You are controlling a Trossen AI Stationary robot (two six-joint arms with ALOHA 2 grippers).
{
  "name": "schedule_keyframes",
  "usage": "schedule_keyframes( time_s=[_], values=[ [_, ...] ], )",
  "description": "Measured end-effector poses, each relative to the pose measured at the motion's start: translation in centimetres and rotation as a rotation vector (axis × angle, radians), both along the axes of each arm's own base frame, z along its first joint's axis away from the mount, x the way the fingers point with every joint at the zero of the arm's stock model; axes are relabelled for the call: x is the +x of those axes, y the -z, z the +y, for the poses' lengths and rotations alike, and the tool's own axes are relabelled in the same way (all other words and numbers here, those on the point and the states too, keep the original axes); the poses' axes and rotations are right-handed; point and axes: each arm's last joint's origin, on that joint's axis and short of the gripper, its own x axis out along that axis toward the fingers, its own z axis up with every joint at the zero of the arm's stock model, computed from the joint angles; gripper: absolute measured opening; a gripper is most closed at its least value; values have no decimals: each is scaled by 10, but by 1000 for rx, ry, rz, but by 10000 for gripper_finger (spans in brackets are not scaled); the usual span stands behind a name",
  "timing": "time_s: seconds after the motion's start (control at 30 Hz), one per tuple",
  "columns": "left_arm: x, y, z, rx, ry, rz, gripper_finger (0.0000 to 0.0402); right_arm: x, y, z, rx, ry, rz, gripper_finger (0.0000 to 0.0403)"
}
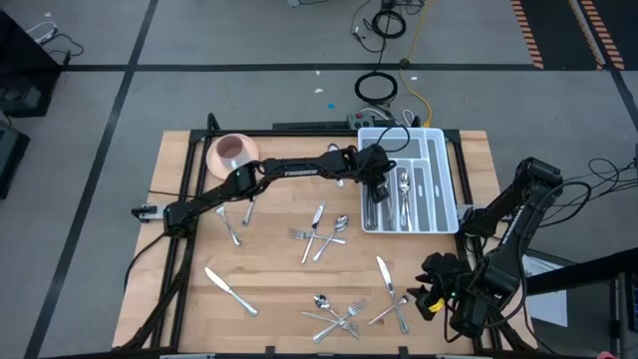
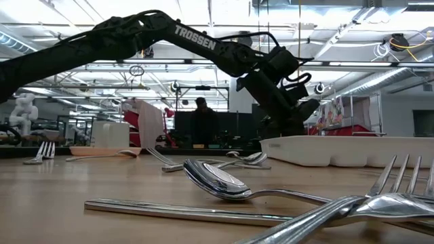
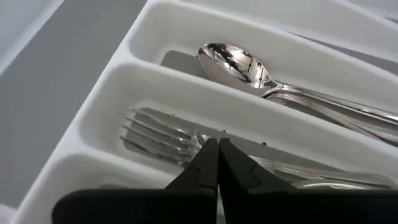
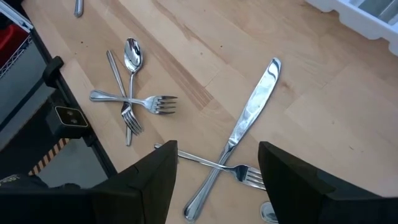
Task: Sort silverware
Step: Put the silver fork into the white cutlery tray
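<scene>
On the counter (image 1: 279, 289), we see the tray (image 1: 442, 179) at upper right. Our left end effector (image 1: 380, 191), pressed together and empty, hangs over its forks (image 3: 161, 140). Loose silverware (image 1: 339, 317) lies lower center, nearest our spread right end effector (image 1: 431, 294); the knife (image 4: 249, 121) runs diagonally.

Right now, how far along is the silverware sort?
Early days. Done: the white tray already holds spoons and forks in separate compartments. In hand: nothing visibly; the left gripper sits shut over the fork compartment. Left: a dozen or so pieces lie loose on the table, including a knife below the open right gripper.
</scene>
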Motion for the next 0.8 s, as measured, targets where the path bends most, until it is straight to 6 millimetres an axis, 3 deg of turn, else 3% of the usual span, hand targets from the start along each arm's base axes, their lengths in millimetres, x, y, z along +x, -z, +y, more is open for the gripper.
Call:
schedule_keyframes(
  time_s=[0.33,0.63,0.8],
  values=[
    [-1,2,-8,81,37,62,2,0,0,0,-2,-1,1,217],
    [-1,0,-2,75,26,34,2,0,0,-1,-5,2,3,217],
    [-1,0,0,59,38,34,33,0,0,-1,-7,4,1,217]
  ],
)
